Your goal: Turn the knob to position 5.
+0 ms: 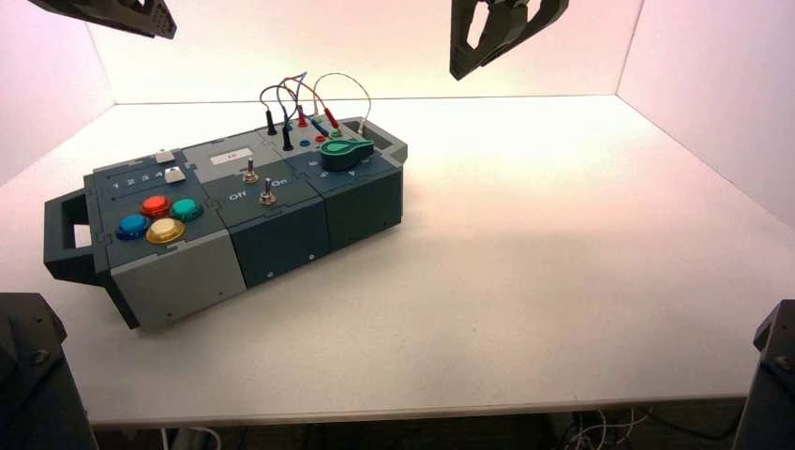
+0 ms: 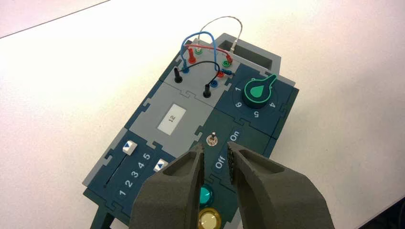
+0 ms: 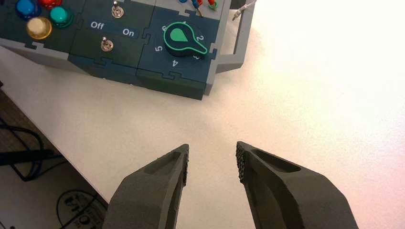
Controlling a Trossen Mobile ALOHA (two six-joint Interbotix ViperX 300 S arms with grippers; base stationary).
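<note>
The teal-green teardrop knob (image 1: 349, 150) sits on the dark box (image 1: 281, 239), at its right end near the wires. In the right wrist view the knob (image 3: 181, 39) has its tip between 2 and 3. It also shows in the left wrist view (image 2: 259, 90). My left gripper (image 1: 141, 19) hangs high above the box's left part, open and empty; in its own view, the left gripper (image 2: 216, 152) is over the Off/On toggle area. My right gripper (image 1: 478, 56) hangs high, to the right of the box; it (image 3: 212, 150) is open and empty over bare table.
The box carries red, blue, yellow and teal push buttons (image 1: 161, 217), two sliders (image 2: 130, 147), two metal toggle switches (image 1: 267, 195), a small display reading 12 (image 2: 172, 117) and looped wires (image 1: 305, 94). A handle (image 3: 239, 38) sticks out beside the knob. The table's front edge (image 1: 422, 412) is near.
</note>
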